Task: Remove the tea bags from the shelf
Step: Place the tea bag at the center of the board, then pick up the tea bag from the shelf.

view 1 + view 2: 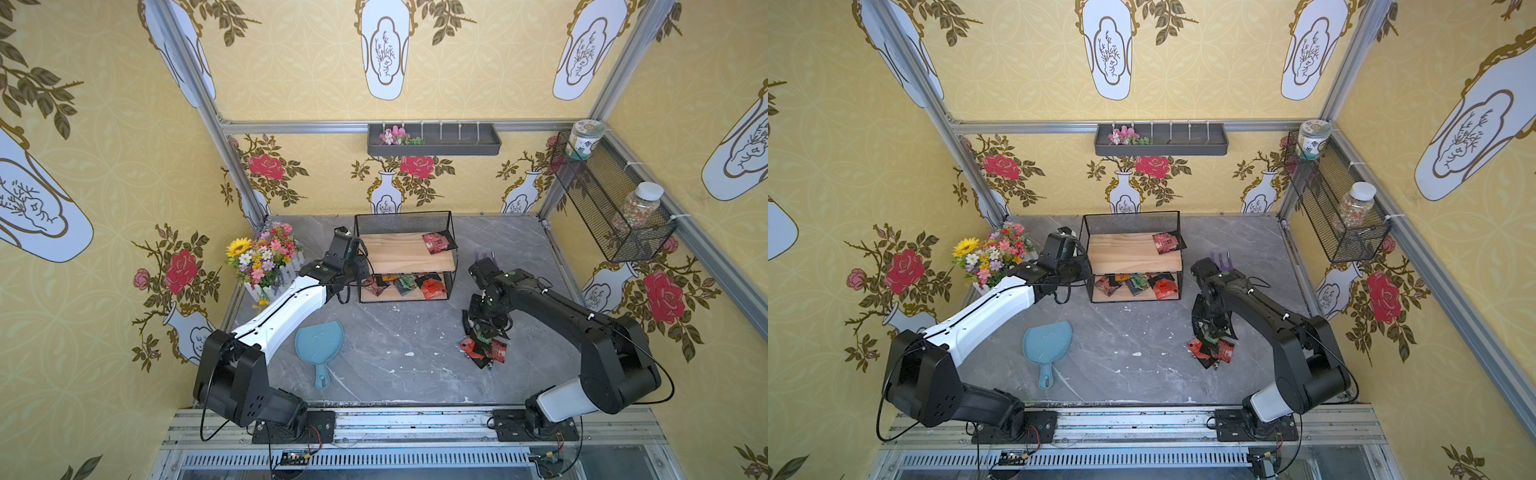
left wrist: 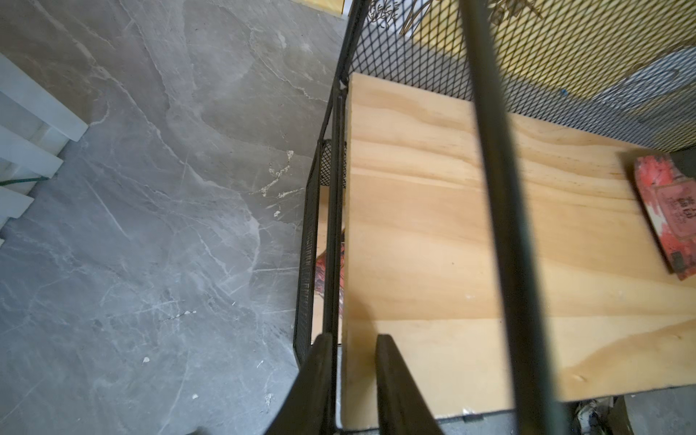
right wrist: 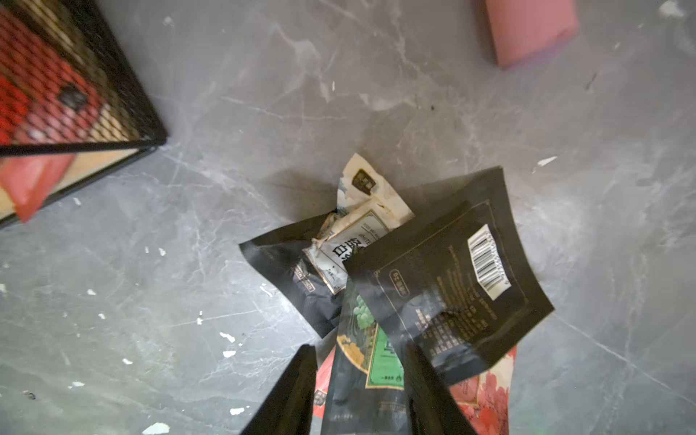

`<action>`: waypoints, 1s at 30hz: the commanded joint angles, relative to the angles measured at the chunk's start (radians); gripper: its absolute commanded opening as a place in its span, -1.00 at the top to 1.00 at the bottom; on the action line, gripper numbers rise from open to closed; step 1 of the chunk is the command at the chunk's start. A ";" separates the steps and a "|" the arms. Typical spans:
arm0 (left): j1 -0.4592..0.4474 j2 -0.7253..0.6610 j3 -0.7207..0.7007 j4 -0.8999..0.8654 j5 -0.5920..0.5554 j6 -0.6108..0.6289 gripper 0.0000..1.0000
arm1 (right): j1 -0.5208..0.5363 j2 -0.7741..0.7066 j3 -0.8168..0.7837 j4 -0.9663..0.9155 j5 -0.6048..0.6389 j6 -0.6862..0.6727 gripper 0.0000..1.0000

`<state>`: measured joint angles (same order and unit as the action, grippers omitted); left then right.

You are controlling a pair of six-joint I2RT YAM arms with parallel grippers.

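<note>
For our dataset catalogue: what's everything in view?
Two-tier black wire shelf with wooden boards: one, rear centre.
Foil tea bags: one red and one black on upper board; several red, black, green, orange on lower board; mixed pile on table.
Blue fan-shaped plastic paddle: one, near left arm.
Multicoloured bouquet in white planter: one, rear corner.
Grey wall tray: one, holds pink flowers.
Black mesh wall basket: one, holds two jars.
Left gripper: black, at shelf's side.
Right gripper: black, open above pile.

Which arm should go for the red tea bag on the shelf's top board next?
Right, probably. The left gripper is closed on the left end of the shelf. The right gripper is open over the pile on the table, and the red tea bag lies at the board's end nearest it.
</note>
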<state>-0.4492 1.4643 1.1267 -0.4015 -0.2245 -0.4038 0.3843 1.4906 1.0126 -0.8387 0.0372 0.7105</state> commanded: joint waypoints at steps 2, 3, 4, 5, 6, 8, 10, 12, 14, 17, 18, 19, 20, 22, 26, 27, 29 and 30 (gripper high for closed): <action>0.000 0.014 -0.002 -0.055 0.019 0.000 0.49 | 0.069 -0.036 0.085 -0.089 0.155 0.013 0.08; 0.000 0.016 -0.002 -0.054 0.019 0.000 0.49 | 0.099 -0.043 0.117 -0.112 0.196 0.012 0.06; 0.000 0.016 0.000 -0.055 0.019 0.000 0.49 | 0.128 -0.049 0.148 -0.132 0.236 0.012 0.06; 0.000 0.016 0.000 -0.055 0.018 0.000 0.49 | 0.162 -0.052 0.187 -0.155 0.283 0.012 0.04; 0.000 0.018 0.001 -0.055 0.018 0.000 0.49 | 0.193 -0.052 0.225 -0.176 0.321 0.012 0.03; 0.000 0.017 0.002 -0.055 0.018 0.000 0.49 | 0.242 -0.045 0.298 -0.202 0.373 0.003 0.02; 0.000 0.018 0.001 -0.054 0.019 0.000 0.49 | 0.281 -0.031 0.367 -0.215 0.407 -0.012 0.00; 0.000 0.017 0.001 -0.055 0.019 0.000 0.49 | 0.311 -0.006 0.439 -0.215 0.418 -0.031 0.00; 0.001 0.016 -0.001 -0.054 0.019 0.000 0.49 | 0.329 0.032 0.509 -0.215 0.425 -0.052 -0.02; 0.000 0.013 -0.004 -0.056 0.020 0.000 0.49 | 0.336 0.112 0.622 -0.226 0.425 -0.077 -0.04; 0.001 0.010 -0.004 -0.055 0.019 0.000 0.49 | 0.336 0.142 0.662 -0.227 0.423 -0.086 -0.06; 0.000 0.010 -0.005 -0.055 0.018 0.000 0.49 | 0.337 0.169 0.697 -0.230 0.424 -0.093 -0.07; 0.000 0.010 -0.006 -0.055 0.020 0.001 0.49 | 0.337 0.202 0.739 -0.235 0.422 -0.100 -0.09; 0.001 0.010 -0.008 -0.055 0.018 0.001 0.49 | 0.336 0.260 0.814 -0.235 0.423 -0.119 -0.12; 0.000 0.008 -0.012 -0.055 0.018 0.000 0.49 | 0.326 0.377 0.959 -0.249 0.440 -0.139 -0.20; 0.000 0.008 -0.014 -0.056 0.019 -0.001 0.49 | 0.319 0.409 0.995 -0.255 0.443 -0.140 -0.22; 0.001 0.006 -0.017 -0.055 0.018 0.000 0.50 | 0.304 0.464 1.051 -0.266 0.433 -0.143 -0.26; 0.000 0.005 -0.019 -0.054 0.018 0.000 0.49 | 0.294 0.488 1.076 -0.266 0.427 -0.142 -0.28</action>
<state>-0.4488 1.4654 1.1225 -0.3931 -0.2276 -0.4038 0.6922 1.9354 2.0384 -1.0775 0.4507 0.5835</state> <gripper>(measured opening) 0.254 0.636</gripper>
